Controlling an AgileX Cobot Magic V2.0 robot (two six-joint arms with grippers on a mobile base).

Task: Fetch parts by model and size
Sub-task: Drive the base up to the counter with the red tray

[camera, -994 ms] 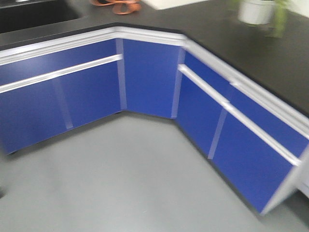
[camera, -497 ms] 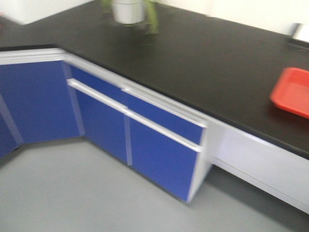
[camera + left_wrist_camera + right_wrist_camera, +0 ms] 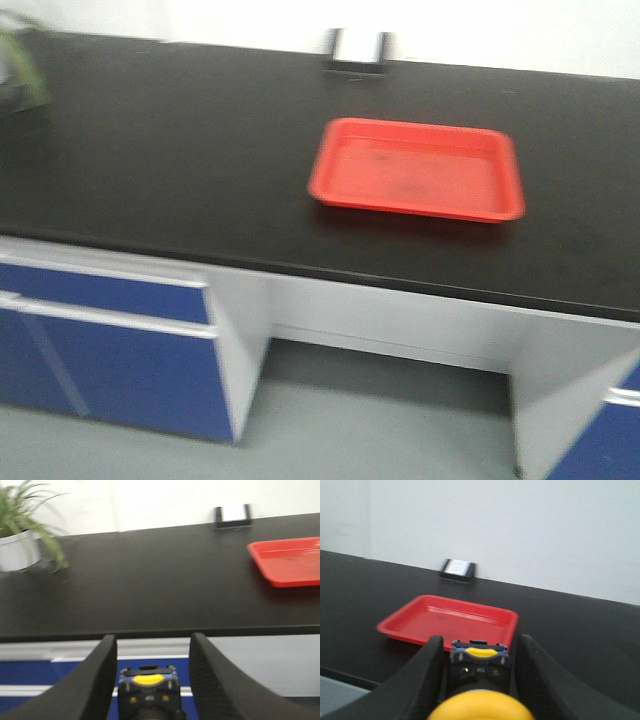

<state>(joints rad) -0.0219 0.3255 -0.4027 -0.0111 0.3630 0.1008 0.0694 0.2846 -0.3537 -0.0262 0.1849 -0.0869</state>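
Jaws stand apart on the left gripper [image 3: 152, 645] and the right gripper [image 3: 477, 642]. No switches show on the bench [image 3: 180, 160] or in the red tray [image 3: 415, 168]. A blurred yellow dome [image 3: 481, 705] is unidentifiable. Risk: the bench edge lies ahead, so a low arm could strike it.
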